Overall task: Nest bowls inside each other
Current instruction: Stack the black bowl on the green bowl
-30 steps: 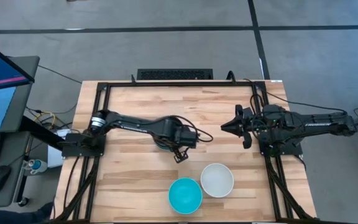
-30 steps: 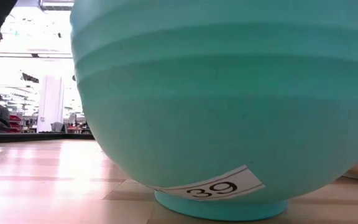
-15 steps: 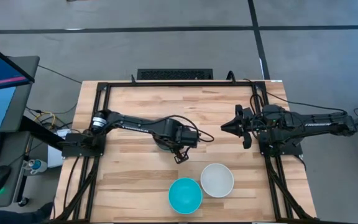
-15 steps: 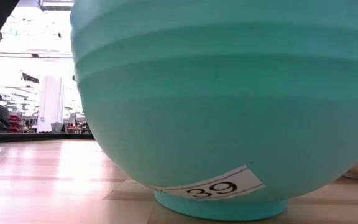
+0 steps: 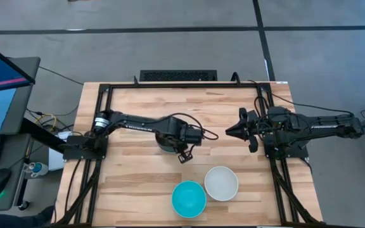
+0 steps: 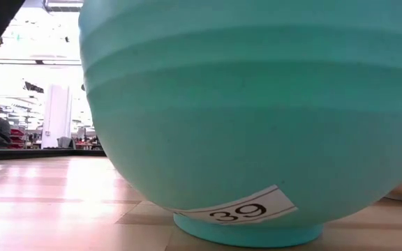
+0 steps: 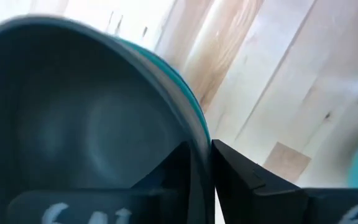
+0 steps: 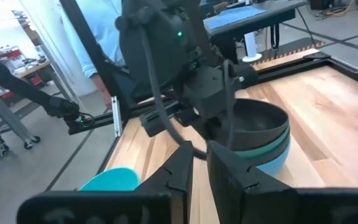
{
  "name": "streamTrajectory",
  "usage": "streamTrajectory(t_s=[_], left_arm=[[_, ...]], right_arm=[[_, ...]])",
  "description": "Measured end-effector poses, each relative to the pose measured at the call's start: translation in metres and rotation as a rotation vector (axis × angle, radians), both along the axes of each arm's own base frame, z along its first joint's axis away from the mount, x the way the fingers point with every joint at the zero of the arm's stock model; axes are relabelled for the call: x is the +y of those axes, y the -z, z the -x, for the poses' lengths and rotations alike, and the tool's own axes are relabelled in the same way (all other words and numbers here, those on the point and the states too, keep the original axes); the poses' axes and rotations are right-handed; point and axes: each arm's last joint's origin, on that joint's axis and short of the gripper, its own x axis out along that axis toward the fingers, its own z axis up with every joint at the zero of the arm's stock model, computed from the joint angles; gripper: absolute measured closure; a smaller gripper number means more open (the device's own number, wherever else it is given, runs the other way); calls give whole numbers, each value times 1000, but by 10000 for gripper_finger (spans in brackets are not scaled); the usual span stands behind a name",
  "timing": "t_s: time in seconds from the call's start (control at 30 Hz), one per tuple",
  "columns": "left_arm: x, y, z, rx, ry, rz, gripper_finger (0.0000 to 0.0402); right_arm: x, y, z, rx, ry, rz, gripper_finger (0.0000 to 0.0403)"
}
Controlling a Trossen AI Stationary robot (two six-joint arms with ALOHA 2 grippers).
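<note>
A stack of nested bowls [image 5: 165, 143] stands at the table's middle: a black bowl on top, a teal-green one under it and a cyan-blue one at the bottom, as the right wrist view [image 8: 263, 142] shows. My left gripper [image 5: 183, 154] is part open around the stack's rim. A single cyan-blue bowl [image 5: 189, 197] and a white bowl [image 5: 221, 183] stand upright near the front edge. My right gripper [image 5: 228, 130] is part open and empty, to the right of the stack. My left gripper straddles the top black bowl's rim [image 7: 199, 134], one finger [image 7: 178, 163] inside the bowl and one [image 7: 232, 165] outside. It comes from above, pointing down, at the stack's right side [image 8: 229, 134]. Whether the teal-green rim just below is also between the fingers, I cannot tell.
The black frame rails [image 5: 104, 114] run along the table's left, far and right sides. In the low view the cyan-blue bowl [image 6: 257, 118] with a "39" label fills most of the picture. A person stands beyond the table's left edge [image 8: 114, 28].
My left gripper has opened a little around the stack's rim. The single cyan-blue and white bowls have stayed where they were.
</note>
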Motion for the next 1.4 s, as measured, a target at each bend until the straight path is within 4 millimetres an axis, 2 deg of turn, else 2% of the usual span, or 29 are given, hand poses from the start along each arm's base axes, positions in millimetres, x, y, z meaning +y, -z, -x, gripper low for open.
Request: streamTrajectory(t_s=[0.3,0.67,0.77,0.97,1.17,1.4], left_arm=[[6,-11,-4,-45,-2,47,344],[4,-56,-2,-139,-9,-32,345],[4,-56,-1,-132,-10,-42,351],[4,-43,1,-77,-16,-20,371],[3,-43,0,-83,-20,-19,397],[2,-44,-3,-110,-15,11,396]], right_arm=[[0,2,0,20,-1,-3,333],[2,2,1,27,-73,-42,333],[2,2,1,27,-73,-41,333],[2,2,1,26,-74,-37,333],[2,2,1,26,-75,-33,333],[2,2,1,26,-75,-33,333]])
